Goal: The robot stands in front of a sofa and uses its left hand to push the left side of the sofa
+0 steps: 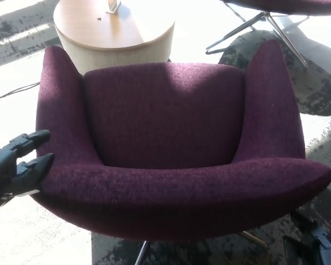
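Purple fabric covers the sofa [171,143], which fills the middle of the head view, with a round wooden table [116,33] just behind it. The left hand [16,165] sits at the sofa's left side, fingers [36,137] spread and holding nothing, tips touching or nearly touching the armrest. The push looks to be at the contact stage; next it calls for steady sideways pressure into the upholstery. The right hand [314,248] shows partly at the lower right, its state unclear.
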Tool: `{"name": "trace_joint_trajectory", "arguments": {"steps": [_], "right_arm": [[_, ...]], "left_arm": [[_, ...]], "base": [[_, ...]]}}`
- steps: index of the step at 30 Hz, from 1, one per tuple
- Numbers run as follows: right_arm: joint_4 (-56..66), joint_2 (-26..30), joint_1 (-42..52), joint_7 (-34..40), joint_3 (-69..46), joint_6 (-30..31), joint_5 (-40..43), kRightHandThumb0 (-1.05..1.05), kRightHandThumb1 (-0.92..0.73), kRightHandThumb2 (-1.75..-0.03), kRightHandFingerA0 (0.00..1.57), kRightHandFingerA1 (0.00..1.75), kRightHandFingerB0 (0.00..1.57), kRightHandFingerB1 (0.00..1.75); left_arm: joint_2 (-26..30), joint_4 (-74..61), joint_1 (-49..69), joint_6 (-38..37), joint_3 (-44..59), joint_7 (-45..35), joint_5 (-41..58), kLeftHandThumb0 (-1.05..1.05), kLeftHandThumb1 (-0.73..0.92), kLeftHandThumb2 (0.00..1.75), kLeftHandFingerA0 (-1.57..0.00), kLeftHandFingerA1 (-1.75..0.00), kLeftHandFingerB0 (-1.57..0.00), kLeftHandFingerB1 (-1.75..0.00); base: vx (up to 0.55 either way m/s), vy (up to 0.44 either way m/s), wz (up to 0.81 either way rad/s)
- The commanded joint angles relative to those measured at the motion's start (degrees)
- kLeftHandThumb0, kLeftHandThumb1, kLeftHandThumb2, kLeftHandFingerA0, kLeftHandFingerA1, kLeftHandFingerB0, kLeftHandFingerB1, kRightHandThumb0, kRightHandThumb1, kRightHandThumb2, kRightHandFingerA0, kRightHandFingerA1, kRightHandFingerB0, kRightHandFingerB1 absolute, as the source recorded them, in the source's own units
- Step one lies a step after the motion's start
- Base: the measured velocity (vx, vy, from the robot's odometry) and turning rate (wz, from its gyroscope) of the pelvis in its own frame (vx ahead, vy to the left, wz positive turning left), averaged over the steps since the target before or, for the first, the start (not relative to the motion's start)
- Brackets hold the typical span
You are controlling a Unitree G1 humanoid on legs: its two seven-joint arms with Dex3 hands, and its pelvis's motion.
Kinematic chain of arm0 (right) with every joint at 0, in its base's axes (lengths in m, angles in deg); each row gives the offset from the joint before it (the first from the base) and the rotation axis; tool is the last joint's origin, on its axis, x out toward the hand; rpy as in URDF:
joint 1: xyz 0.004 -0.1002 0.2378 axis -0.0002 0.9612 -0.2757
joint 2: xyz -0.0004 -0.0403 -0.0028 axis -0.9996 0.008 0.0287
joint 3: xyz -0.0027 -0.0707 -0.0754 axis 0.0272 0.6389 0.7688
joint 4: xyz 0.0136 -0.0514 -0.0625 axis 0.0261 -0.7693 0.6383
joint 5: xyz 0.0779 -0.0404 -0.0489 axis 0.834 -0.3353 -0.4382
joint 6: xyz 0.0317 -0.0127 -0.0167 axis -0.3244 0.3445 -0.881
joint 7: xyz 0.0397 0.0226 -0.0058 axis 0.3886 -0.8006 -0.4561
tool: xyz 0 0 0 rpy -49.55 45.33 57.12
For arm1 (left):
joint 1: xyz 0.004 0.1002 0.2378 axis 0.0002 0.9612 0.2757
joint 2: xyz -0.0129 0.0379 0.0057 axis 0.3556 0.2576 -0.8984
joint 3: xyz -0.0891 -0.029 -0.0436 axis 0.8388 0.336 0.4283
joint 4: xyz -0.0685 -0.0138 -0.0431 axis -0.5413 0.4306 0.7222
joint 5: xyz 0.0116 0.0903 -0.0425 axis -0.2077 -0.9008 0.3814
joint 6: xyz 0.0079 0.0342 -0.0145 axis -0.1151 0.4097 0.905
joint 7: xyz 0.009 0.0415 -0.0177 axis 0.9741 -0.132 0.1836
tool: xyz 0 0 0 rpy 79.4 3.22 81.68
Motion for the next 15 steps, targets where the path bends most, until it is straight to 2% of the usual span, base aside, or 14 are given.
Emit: {"name": "trace_joint_trajectory", "arguments": {"steps": [1, 4, 5, 7, 8, 9, 15], "right_arm": [[-0.2, 0.1, -1.0, -0.7, -0.3, 0.3, 1.2, -0.79, -0.85, -0.66, 0.43, 0.33, 0.28, 0.29], [-0.1, 0.3, -0.9, 0.6, 0.0, 0.0, 0.2, -0.78, -0.86, -0.67, 0.44, 0.34, 0.28, 0.30], [-0.1, 0.3, -0.8, 0.6, 0.1, -0.1, 0.2, -0.77, -0.86, -0.67, 0.45, 0.34, 0.28, 0.30], [0.0, 0.5, -0.9, 0.6, 0.2, 0.0, 0.1, -0.77, -0.87, -0.67, 0.45, 0.34, 0.28, 0.29], [-0.1, 0.5, -1.1, 0.8, 0.4, 0.0, -0.2, -0.77, -0.87, -0.67, 0.45, 0.34, 0.28, 0.29], [0.0, 0.5, -1.2, 0.9, 0.5, 0.1, -0.3, -0.77, -0.87, -0.67, 0.45, 0.34, 0.28, 0.30], [-0.1, 0.8, -1.5, 1.5, 1.4, 0.8, -1.1, -0.77, -0.88, -0.67, 0.45, 0.34, 0.29, 0.30]], "left_arm": [[0.0, 2.6, 1.7, 3.1, -0.1, -1.2, -0.6, -0.86, 0.61, 1.03, 0.00, -0.31, -0.05, -0.30], [-0.4, 2.5, 2.2, 3.1, -0.1, -1.3, -0.5, -0.88, 0.61, 1.03, 0.00, -0.30, -0.05, -0.28], [-0.7, 2.1, 2.6, 2.5, -0.3, -1.2, -0.7, -0.82, 0.77, 0.66, 0.00, -0.26, -0.06, -0.27], [-1.1, 1.8, 3.0, 1.7, -0.7, -1.2, -1.1, -0.82, 0.78, 0.64, -0.02, -0.32, -0.06, -0.27], [-1.5, 1.0, 3.7, 1.2, -1.3, -1.5, -1.4, -0.81, 0.76, 0.66, -0.03, -0.34, -0.07, -0.29], [-1.8, 0.2, 4.3, 1.2, -2.0, -1.6, -1.9, -0.82, 0.60, 1.02, -0.02, -0.40, -0.05, -0.34], [-2.8, -5.0, 9.1, -1.5, -7.7, -2.3, -4.6, -0.83, 0.61, 1.01, -0.02, -0.39, -0.08, -0.35]], "base": [[0.00, 0.000, 0.00], [0.00, 0.000, 0.00], [0.00, 0.000, 0.00], [0.00, 0.000, 0.00], [0.00, 0.000, 0.00], [0.00, 0.000, 0.00], [0.00, 0.000, 0.00]]}}
